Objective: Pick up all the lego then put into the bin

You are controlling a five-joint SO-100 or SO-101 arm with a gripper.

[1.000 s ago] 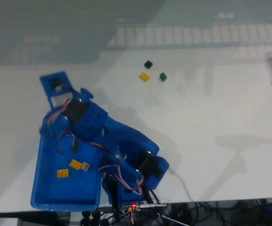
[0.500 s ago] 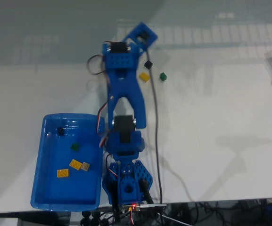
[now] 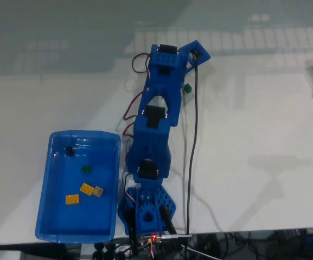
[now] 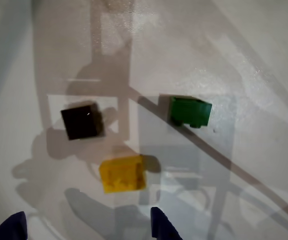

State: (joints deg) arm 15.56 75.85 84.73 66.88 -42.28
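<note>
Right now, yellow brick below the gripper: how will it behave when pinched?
The yellow brick looks like rigid, blocky plastic, so probably stiff and light. It lies flat on the table, unlikely to roll. The surface looks glossy, so it may skid if one fingertip touches first.

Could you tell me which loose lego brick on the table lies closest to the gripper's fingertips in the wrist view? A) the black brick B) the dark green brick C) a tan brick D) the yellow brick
D: in the wrist view the yellow brick lies just above the gap of the gripper, while the black brick and the dark green brick sit farther up on the table.
</note>
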